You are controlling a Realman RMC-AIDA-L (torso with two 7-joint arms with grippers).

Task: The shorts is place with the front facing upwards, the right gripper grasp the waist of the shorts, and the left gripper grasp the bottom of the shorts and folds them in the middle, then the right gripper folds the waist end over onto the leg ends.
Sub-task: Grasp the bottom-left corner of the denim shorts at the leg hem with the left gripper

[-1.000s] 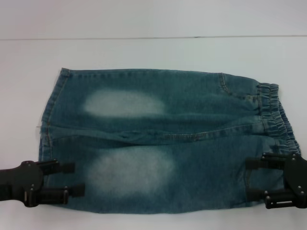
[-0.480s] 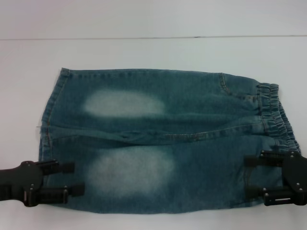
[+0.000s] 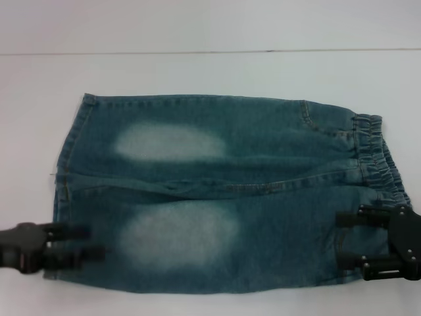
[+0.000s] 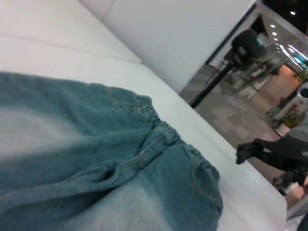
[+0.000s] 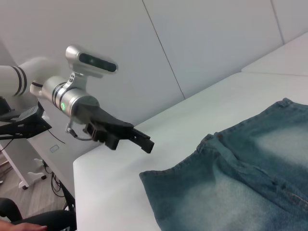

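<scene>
One white table (image 3: 210,72), bearing all else. One pair of denim shorts (image 3: 263,151), flat at the table's middle, front up, two faded patches on the legs; elastic waist (image 3: 378,158) toward the robot's right, leg hems (image 3: 69,171) toward its left. Two grippers: the right gripper (image 3: 348,240), fingers spread wide, over the shorts' near waist corner; the left gripper (image 3: 82,243), fingers parted, at the near hem corner. Neither holds cloth.

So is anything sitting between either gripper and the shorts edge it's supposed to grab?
Nothing visible. The left gripper is open at the shorts' hem end, the right gripper open at the waist end, both over bare denim.
</scene>
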